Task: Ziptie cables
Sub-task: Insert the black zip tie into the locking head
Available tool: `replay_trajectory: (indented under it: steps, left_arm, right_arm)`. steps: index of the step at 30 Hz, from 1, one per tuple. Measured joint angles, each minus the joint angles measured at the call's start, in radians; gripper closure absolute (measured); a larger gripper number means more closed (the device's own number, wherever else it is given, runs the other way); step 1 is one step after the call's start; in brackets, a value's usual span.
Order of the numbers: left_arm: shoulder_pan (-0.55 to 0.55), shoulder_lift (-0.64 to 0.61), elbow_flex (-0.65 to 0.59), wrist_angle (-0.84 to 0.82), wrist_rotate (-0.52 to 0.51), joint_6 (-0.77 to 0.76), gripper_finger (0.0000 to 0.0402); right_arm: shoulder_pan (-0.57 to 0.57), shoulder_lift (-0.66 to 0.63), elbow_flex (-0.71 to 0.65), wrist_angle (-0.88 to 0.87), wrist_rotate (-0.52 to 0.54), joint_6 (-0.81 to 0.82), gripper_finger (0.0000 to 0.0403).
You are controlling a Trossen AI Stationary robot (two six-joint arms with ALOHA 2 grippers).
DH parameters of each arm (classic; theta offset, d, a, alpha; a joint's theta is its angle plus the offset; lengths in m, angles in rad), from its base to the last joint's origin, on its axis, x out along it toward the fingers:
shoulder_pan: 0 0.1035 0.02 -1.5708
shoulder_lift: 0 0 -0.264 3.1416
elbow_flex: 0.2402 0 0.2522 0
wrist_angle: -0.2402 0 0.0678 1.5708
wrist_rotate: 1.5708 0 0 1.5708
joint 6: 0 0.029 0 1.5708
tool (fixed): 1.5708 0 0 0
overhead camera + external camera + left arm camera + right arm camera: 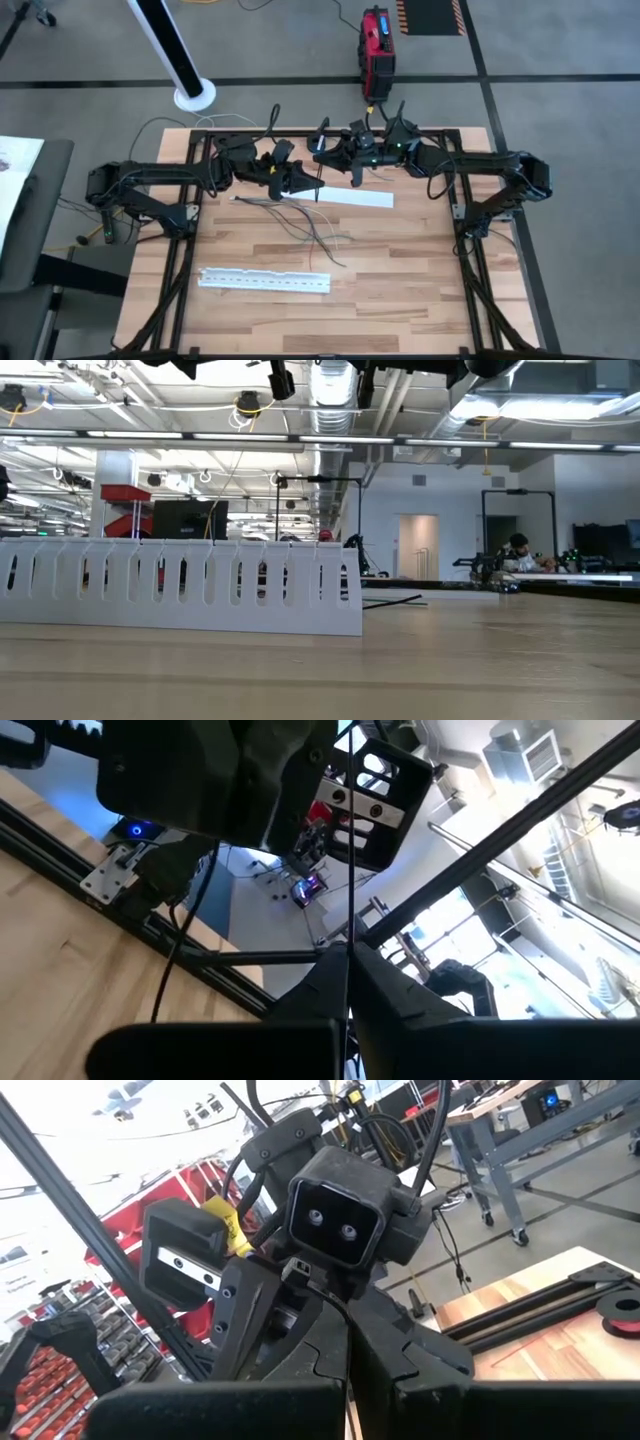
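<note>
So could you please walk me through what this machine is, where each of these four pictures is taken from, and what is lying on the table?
It is a robot with two dark arms over a wooden table. One picture looks straight down, one looks level across the tabletop, and two come from cameras on the wrists. From above, the left gripper and the right gripper are raised near the far edge, close together; a thin dark wire runs between the left gripper's shut fingers. On the table lie loose cables and two white strips, a slotted one near the front and a plain one under the grippers.
</note>
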Motion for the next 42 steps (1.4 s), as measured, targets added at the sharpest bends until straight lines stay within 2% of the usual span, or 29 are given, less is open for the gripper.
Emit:
replay_trajectory:
  steps: [42]
  left_arm:
    - [-0.012, 0.0, 0.0, 0.048, -0.03, -0.066, 0.0401]
  right_arm:
    - [0.005, 0.0, 0.01, 0.045, -0.043, -0.034, 0.0403]
